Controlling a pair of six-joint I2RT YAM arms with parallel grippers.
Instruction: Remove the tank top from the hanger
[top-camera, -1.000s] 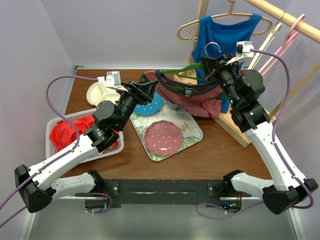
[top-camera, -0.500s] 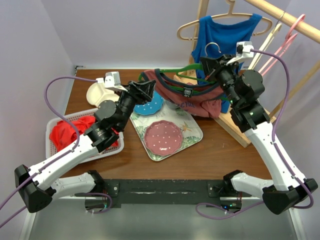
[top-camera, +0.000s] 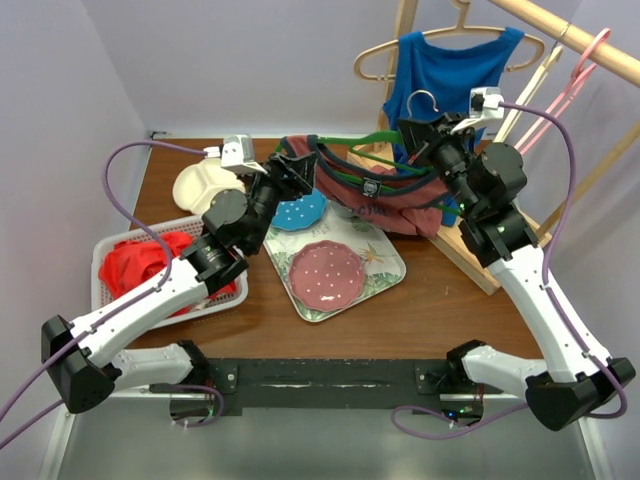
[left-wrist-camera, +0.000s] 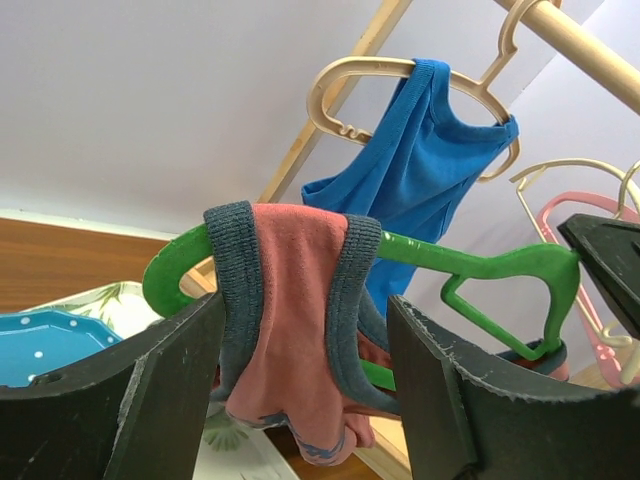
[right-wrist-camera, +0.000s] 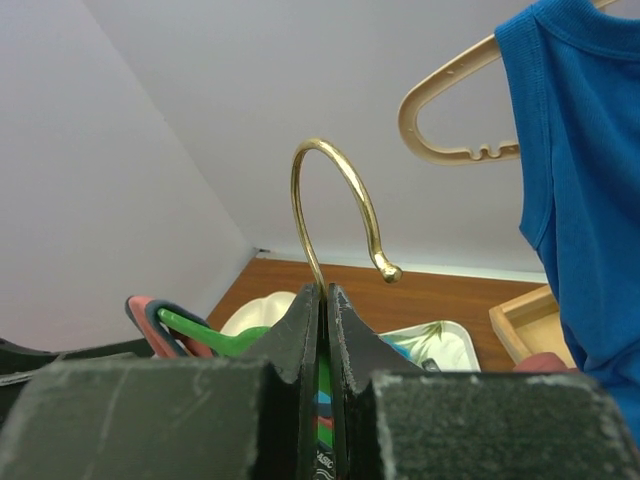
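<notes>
A salmon tank top (top-camera: 392, 207) with grey-blue trim hangs on a green hanger (top-camera: 345, 165) held in the air above the table. My right gripper (top-camera: 417, 133) is shut on the hanger's gold hook (right-wrist-camera: 335, 170), pinching its stem between the jaws (right-wrist-camera: 325, 292). My left gripper (top-camera: 296, 170) is open at the hanger's left end. In the left wrist view its fingers (left-wrist-camera: 305, 312) stand either side of the tank top's strap (left-wrist-camera: 298, 285), which is draped over the green hanger (left-wrist-camera: 470, 262), and they do not press it.
A blue tank top (top-camera: 452, 72) hangs on a beige hanger on the wooden rack behind, beside a pink hanger (top-camera: 578, 72). Below lie a patterned tray (top-camera: 385, 262) with a pink plate (top-camera: 325, 272), a blue plate (top-camera: 300, 213), a cream dish (top-camera: 198, 186) and a white basket (top-camera: 110, 300) of red cloth.
My left gripper has stayed at the hanger's left end and opened wider, so the strap now sits between its fingers. The right gripper kept its hold on the hook.
</notes>
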